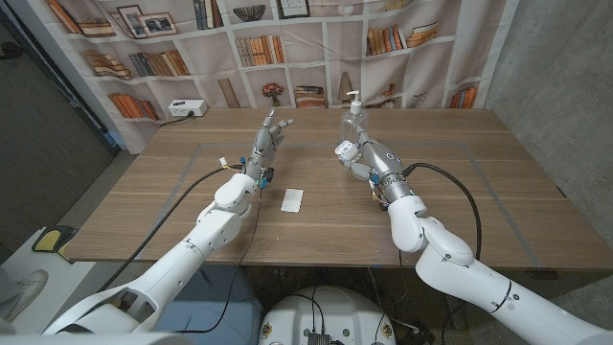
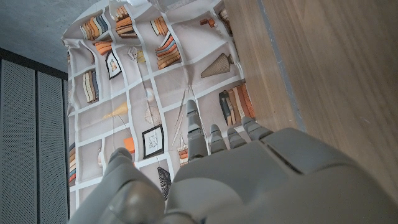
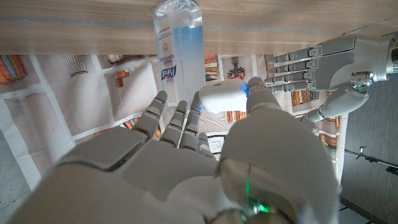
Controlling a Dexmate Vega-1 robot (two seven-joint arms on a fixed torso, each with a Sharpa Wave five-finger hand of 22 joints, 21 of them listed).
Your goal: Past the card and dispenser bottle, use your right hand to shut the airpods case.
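A: Where does your right hand sit, and where is the airpods case?

B: In the head view your right hand is raised over the middle of the wooden worktop, just in front of the dispenser bottle. The case, a small white rounded shell, lies against your fingers; the right wrist view shows the airpods case pinched by the thumb tip, the other fingers reaching up beside it. Whether the lid is closed cannot be told.

A: What stands around it?

B: The bottle is clear plastic with a printed label and a pump top, upright directly beyond your fingers. The card, a flat white rectangle, lies on the worktop nearer the robot, between your two arms and well apart from the case.

A: And your left hand?

B: It stands raised, fingers straight and apart, holding nothing; the right wrist view shows it across from the case. Behind the worktop hangs a cloth backdrop printed with bookshelves, and a white power strip rests at the far left edge.
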